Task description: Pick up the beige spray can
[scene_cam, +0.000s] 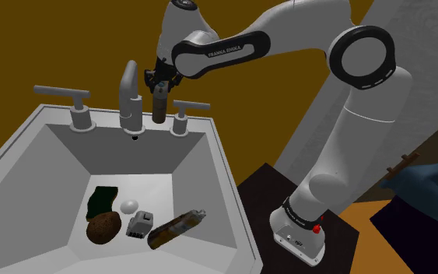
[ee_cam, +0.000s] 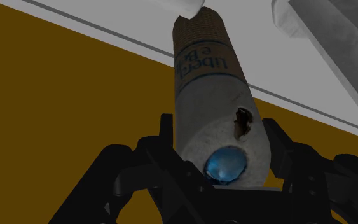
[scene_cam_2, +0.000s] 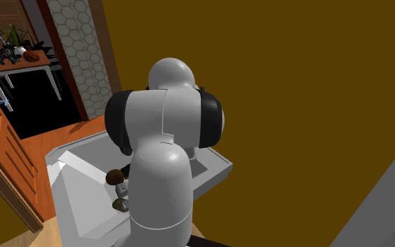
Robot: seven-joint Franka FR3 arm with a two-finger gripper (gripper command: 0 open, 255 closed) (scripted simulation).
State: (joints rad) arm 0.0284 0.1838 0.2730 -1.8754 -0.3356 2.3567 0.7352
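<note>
Beige can (ee_cam: 209,95) in end effector (ee_cam: 222,132), at sink rim (scene_cam: 226,175)

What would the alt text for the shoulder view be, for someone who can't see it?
A white robot arm reaches to the back of a grey sink, where its black gripper clasps an upright spray can beside the faucet. Several small things, among them a brown bottle on its side, lie in the basin.
</note>
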